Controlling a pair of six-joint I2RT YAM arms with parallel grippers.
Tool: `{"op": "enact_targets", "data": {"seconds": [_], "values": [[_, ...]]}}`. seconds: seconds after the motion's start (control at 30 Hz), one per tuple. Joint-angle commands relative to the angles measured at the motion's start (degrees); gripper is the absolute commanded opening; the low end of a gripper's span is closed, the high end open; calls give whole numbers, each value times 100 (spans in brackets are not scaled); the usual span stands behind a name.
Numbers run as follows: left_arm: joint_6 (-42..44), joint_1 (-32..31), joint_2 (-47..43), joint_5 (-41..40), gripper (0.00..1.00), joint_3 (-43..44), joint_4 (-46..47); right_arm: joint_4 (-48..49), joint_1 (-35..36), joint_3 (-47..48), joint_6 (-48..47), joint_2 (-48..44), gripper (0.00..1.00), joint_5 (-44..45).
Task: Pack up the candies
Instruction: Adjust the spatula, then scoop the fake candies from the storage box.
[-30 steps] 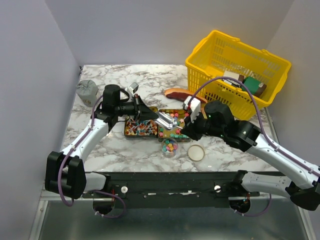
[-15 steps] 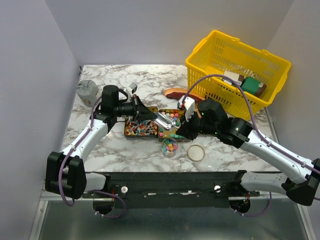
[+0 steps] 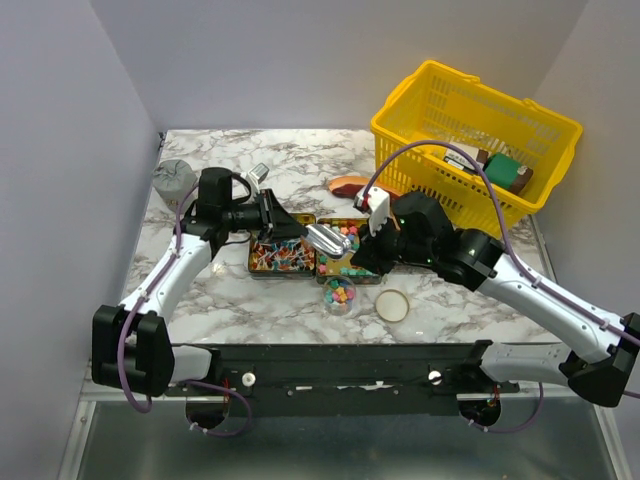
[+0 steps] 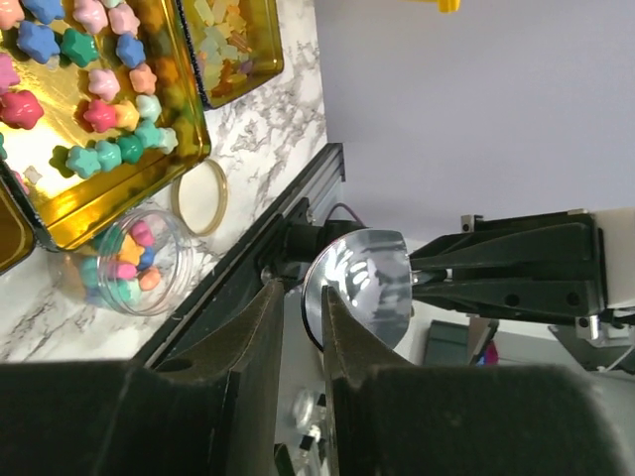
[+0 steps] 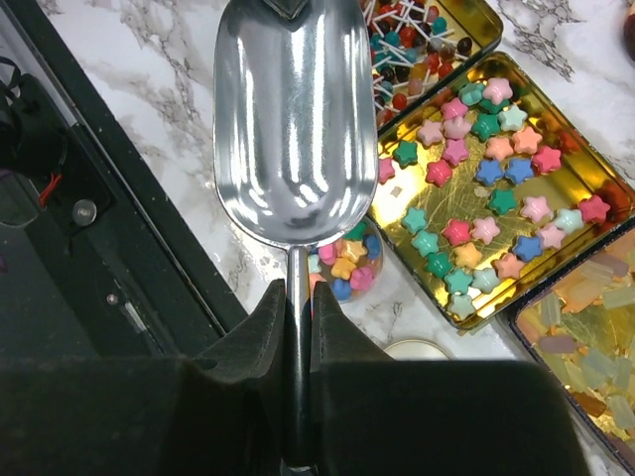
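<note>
An empty silver scoop (image 5: 295, 129) hangs over the small clear jar (image 5: 342, 266) of star candies, my right gripper (image 5: 298, 294) shut on its handle. Gold tins hold pastel star candies (image 5: 486, 169), yellow-orange pieces (image 5: 585, 357) and red/blue lollipops on white sticks. In the top view the scoop (image 3: 325, 239) sits between my right gripper (image 3: 360, 252) and left gripper (image 3: 290, 228). My left gripper (image 4: 298, 294) is open by a narrow gap, nothing between its fingers, the scoop bowl (image 4: 362, 288) just beyond its tip.
The jar's lid (image 3: 392, 305) lies on the marble right of the jar (image 3: 339, 293). A yellow basket (image 3: 430, 105) with boxed packets stands back right, a reddish-brown slab (image 3: 352, 186) before it. A grey lump (image 3: 175, 180) sits back left. The black rail (image 3: 330, 365) runs along the near edge.
My left gripper has opened, let go of the scoop's front rim and drawn back to the left. The right arm has shifted left, still holding the scoop.
</note>
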Motion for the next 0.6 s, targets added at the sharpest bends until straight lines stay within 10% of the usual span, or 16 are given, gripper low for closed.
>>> {"op": "enact_targets", "data": {"seconds": [0.0,0.33,0.57], "values": [[847,96,126,-293,28,130,-979,273,-47,391,154,-1,1,352],[1989,851,345,-2110,72,1430,-2500,-359,-56,417,487,605,1,615],[2279,1116,399,-3893,82,1563,-2729,-983,-56,1102,663,1457,1,756]]}}
